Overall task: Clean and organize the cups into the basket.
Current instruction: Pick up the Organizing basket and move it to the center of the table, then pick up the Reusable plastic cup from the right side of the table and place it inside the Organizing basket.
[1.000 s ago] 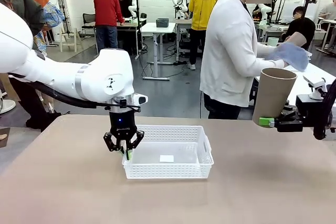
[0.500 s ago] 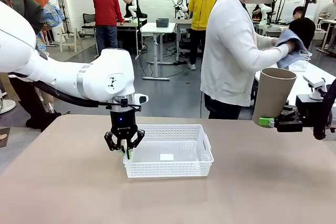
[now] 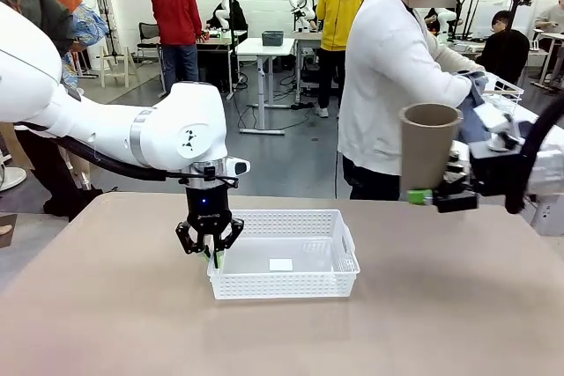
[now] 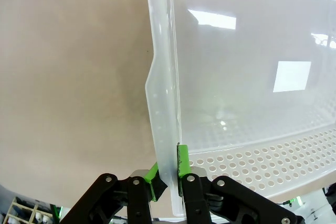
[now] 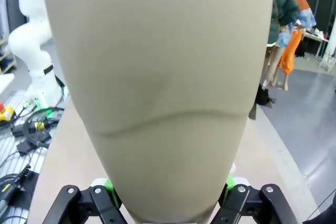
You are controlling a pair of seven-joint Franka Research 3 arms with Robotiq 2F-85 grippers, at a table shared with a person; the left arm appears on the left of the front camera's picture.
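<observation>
My left hand (image 3: 211,251) pinches the basket (image 3: 345,257) wall. My right hand (image 3: 425,196) clamps a tan cup (image 3: 427,143) low, upright, basket below-left of it. Top-heavy grip: cup may tip, clip rim.

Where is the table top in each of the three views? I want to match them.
Front view: the table fills the lower part, under the basket.
Left wrist view: table at left, beside the basket wall in the left pincer.
Right wrist view: table, a tan strip beside the cup in the right pincer.
Landmarks: basket links front and left wrist; cup links front and right wrist.
</observation>
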